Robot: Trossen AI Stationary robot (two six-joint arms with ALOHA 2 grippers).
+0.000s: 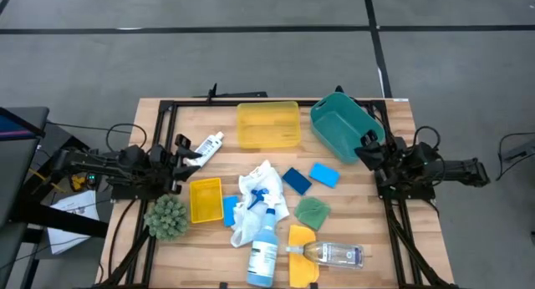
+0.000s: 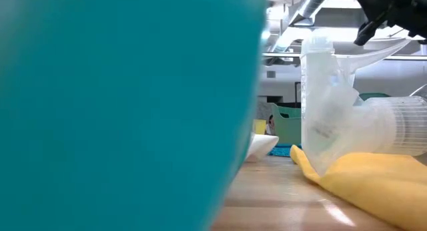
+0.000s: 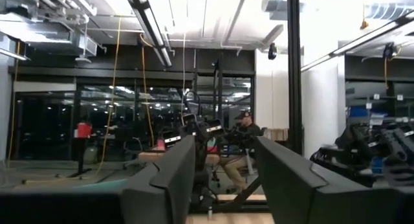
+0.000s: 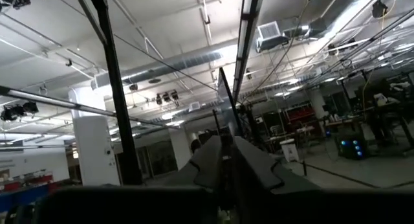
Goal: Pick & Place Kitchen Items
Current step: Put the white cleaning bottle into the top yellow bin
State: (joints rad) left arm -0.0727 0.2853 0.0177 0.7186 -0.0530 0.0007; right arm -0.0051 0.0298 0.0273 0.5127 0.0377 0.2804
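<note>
Table (image 1: 393,239) held white bottle (image 1: 208,146) near left gripper (image 1: 182,161), spray bottle (image 1: 264,247) lying on white cloth (image 1: 253,197), blue sponges (image 1: 311,178), green cloth (image 1: 313,211), clear bottle (image 1: 330,254) across yellow cloth (image 1: 303,256). Right gripper (image 1: 369,153) touched teal bin (image 1: 343,126).

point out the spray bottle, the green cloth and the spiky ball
spray bottle (image 1: 263,254): high view, on its label.
green cloth (image 1: 313,211): high view, at the middle of the cloth.
spiky ball (image 1: 166,216): high view, at its centre.

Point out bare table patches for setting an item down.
Bare wood lies left of the shallow yellow plastic tray, and beside the clear plastic bottle toward the right arm. The middle is crowded around the crumpled white cloth.
</note>
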